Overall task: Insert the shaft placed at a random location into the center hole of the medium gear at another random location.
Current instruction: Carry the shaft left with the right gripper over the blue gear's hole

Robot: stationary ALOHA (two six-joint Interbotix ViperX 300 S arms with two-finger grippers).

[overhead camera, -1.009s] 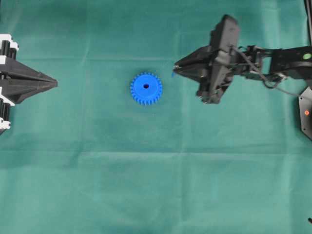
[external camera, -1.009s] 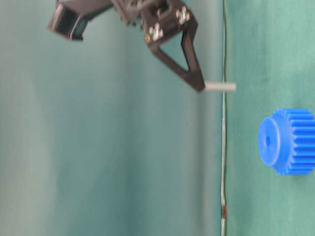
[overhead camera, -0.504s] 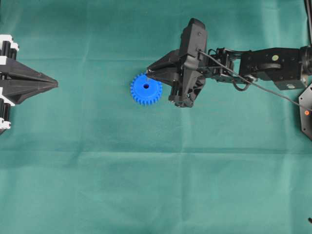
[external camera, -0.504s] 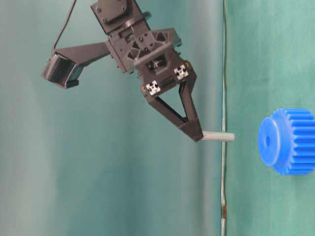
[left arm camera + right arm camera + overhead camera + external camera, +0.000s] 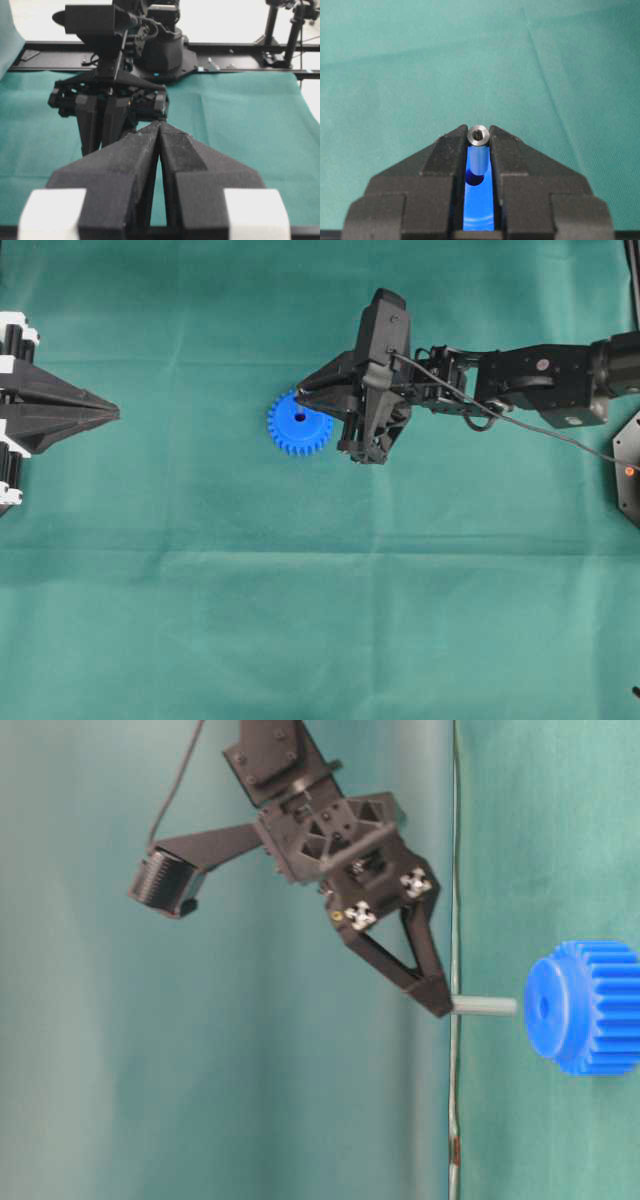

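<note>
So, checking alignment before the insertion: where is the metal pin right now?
The short silvery metal pin is clamped at the tip of the right claw, just off the bright blue plastic gear, pointing at its hub.

the table [image 5: 300, 620] is covered in a green woven cloth, matt, with soft creases and fold lines across it. the medium gear [image 5: 299, 422] looks like bright blue plastic, smooth and slightly satin on its flat face, with crisply moulded teeth. the shaft [image 5: 485, 1006] is silvery-grey metal with a smooth, dull-bright finish; its end face [image 5: 478, 134] shows a clean machined ring. the right gripper [image 5: 446, 1007] is black plastic, matt and faintly grainy, fastened with small shiny metal screws. the left gripper [image 5: 159, 131] has the same rough, layered black plastic, with plain white blocks near its base.
</note>
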